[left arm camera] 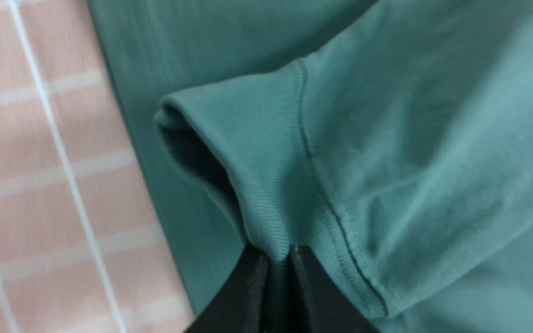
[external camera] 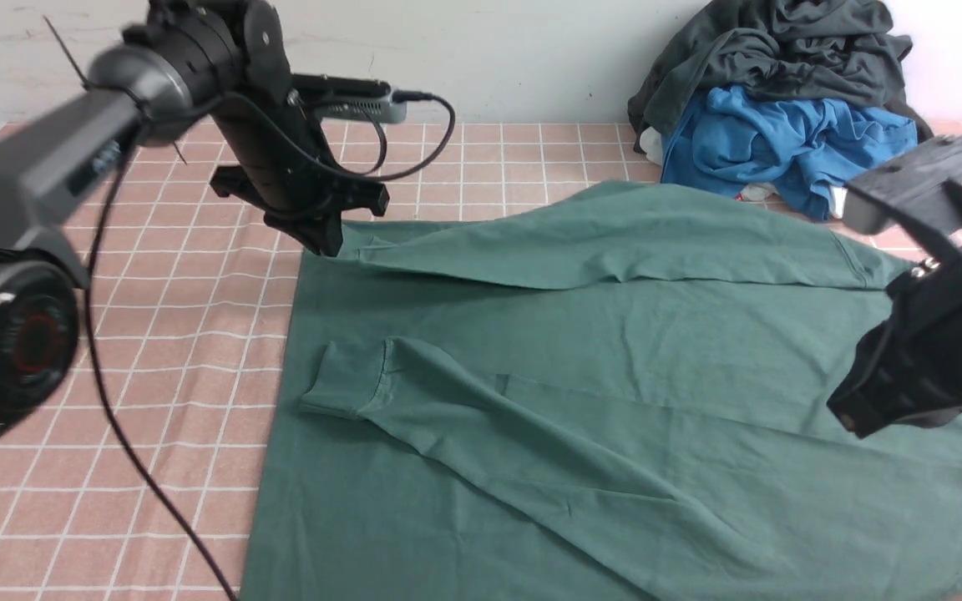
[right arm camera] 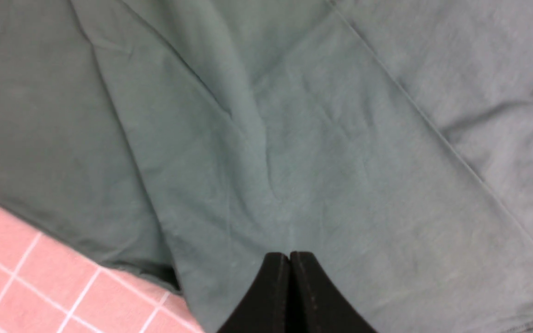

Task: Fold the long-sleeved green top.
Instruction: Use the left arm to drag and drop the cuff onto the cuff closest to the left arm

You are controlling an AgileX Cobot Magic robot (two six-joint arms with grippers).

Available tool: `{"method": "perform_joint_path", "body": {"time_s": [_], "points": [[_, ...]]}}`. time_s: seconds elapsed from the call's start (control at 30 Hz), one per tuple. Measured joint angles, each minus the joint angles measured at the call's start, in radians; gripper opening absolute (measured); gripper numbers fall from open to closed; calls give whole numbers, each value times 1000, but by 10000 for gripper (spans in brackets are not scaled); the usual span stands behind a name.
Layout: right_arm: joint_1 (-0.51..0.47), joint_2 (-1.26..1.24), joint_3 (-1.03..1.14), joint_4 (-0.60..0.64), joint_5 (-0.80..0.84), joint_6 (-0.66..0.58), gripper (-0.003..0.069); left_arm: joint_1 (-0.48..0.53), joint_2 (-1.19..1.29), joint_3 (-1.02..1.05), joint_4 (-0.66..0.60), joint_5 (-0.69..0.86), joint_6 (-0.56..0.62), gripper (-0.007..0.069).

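The green long-sleeved top [external camera: 615, 359] lies spread on the pink checked cloth [external camera: 180, 351]; its logo is hidden. The near sleeve is folded across the body, with its cuff [external camera: 347, 386] lying flat at the left. My left gripper [external camera: 326, 244] is at the top's far left corner, shut on the ribbed cuff [left arm camera: 257, 138] of the far sleeve, which stretches from it across to the right shoulder. In the left wrist view the gripper [left arm camera: 278, 252] pinches the cuff's edge. My right gripper [external camera: 853, 421] hovers over the top's right side. In the right wrist view it [right arm camera: 289, 254] is shut with nothing in it, above the cloth [right arm camera: 317, 138].
A dark grey-black garment [external camera: 782, 50] and a bright blue garment [external camera: 773, 142] are piled at the back right against the wall. The left arm's black cable [external camera: 113, 401] hangs over the cloth at the left.
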Motion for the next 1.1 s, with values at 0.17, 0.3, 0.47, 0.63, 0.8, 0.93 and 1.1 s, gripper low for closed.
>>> {"method": "perform_joint_path", "body": {"time_s": [0.17,0.3,0.47,0.63,0.8,0.93,1.1], "points": [[0,-99,-4,23,38,1,-14,-29,-210,297,-16,-11,0,28],[0,-170,-4,38,45,1,-14,-61,-365,563,-26,-99,-19,28],[16,-255,-5,48,51,1,-14,-112,-549,853,-27,-225,-41,28],[125,-281,-5,48,54,1,-14,-165,-620,1062,-32,-356,-43,29],[223,-281,-5,41,55,9,-14,-180,-596,1152,-30,-446,-42,91],[240,-281,-5,37,56,33,-14,-180,-585,1158,-26,-436,-35,233],[240,-281,-5,37,56,75,-14,-186,-621,1144,-23,-313,-11,442]]}}
